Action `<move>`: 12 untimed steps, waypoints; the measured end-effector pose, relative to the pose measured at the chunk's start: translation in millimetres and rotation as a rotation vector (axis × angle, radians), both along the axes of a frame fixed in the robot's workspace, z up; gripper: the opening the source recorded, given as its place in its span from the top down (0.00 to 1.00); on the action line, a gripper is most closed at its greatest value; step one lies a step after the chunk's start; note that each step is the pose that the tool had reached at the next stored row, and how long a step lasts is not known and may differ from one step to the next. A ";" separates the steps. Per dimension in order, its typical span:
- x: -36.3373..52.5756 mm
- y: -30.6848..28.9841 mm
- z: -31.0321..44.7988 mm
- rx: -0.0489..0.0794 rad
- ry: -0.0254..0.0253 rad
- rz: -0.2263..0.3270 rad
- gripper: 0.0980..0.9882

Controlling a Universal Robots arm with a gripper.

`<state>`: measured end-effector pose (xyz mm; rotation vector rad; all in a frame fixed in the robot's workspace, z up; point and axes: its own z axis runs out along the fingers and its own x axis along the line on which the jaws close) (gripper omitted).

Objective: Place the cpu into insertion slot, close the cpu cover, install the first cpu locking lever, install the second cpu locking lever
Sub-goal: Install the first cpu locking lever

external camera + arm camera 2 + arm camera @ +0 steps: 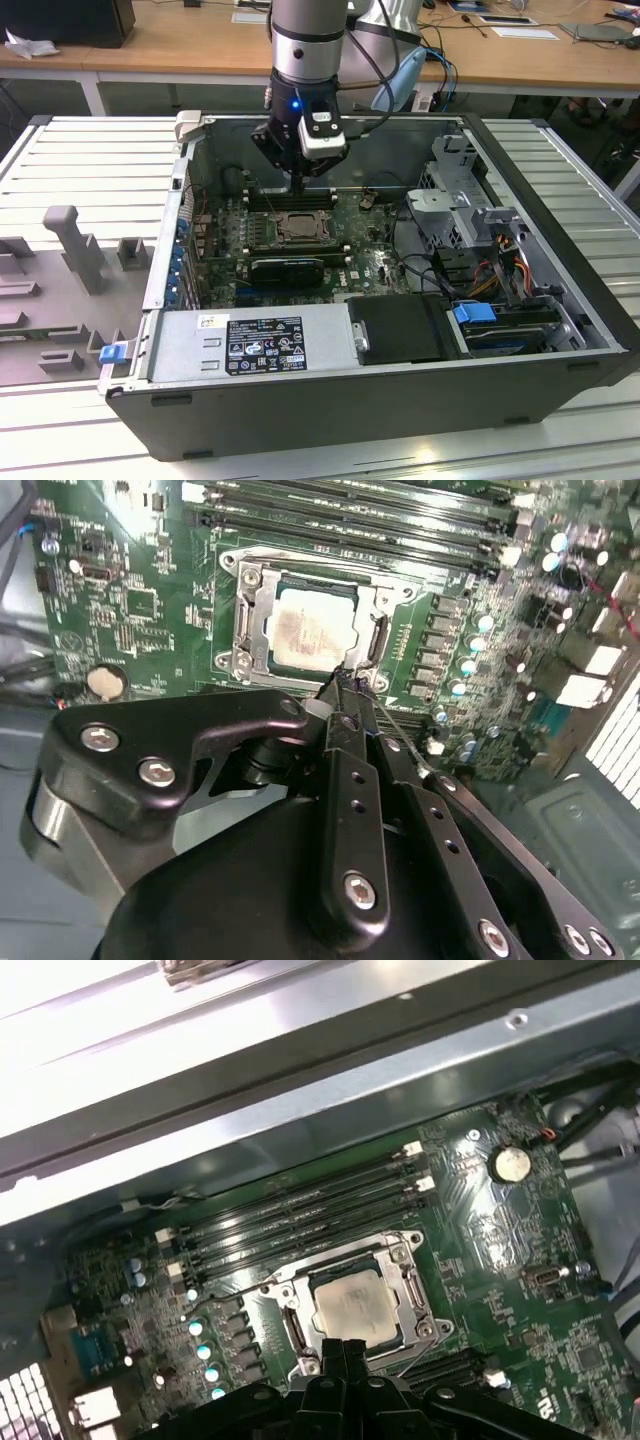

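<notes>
Second wrist view, lower half of the frame: my hand (345, 685) has its two black fingers pressed together to a narrow point, and I see nothing between them. That point sits at the lower right corner of the insertion slot (247, 578). A thin wire that I take for a locking lever (400, 742) runs from there toward the lower right. Whether the tips touch the wire I cannot tell. Just beyond, at centre frame, the cpu (312, 630) lies flat in the slot, its pale face showing through the window of the cpu cover (372, 630), which looks folded down over it. I judge the step in hand to be lever work. Done well, it means pushing on the wire alone, keeping the tips off the chip face and the cover, and moving slowly so that the wire does not slip sideways off the narrow point. Farther up lie the long black memory slots (350, 520) on the green motherboard (130, 600). Exterior view: the hand (297, 190) hangs over the slot at upper centre, inside the open computer case (400, 400), which rests on a slatted tabletop (90, 150).
</notes>
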<state>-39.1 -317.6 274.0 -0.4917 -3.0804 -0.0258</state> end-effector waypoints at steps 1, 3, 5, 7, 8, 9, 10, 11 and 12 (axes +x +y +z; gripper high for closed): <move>0.0 0.0 0.0 0.000 0.0000 0.016 0.99; 0.0 0.0 0.0 0.000 0.0001 0.046 0.99; 0.0 0.0 0.0 0.000 0.0000 0.068 0.99; 0.0 0.0 0.0 0.000 0.0000 0.088 0.99; 0.0 0.0 0.0 0.000 0.0000 0.099 0.99; 0.0 0.0 0.0 0.000 0.0001 0.107 0.99; 0.0 0.0 0.0 0.000 0.0000 0.117 0.99; 0.0 0.0 0.0 0.000 0.0001 0.127 0.99; 0.0 0.0 0.0 0.000 0.0001 0.133 0.99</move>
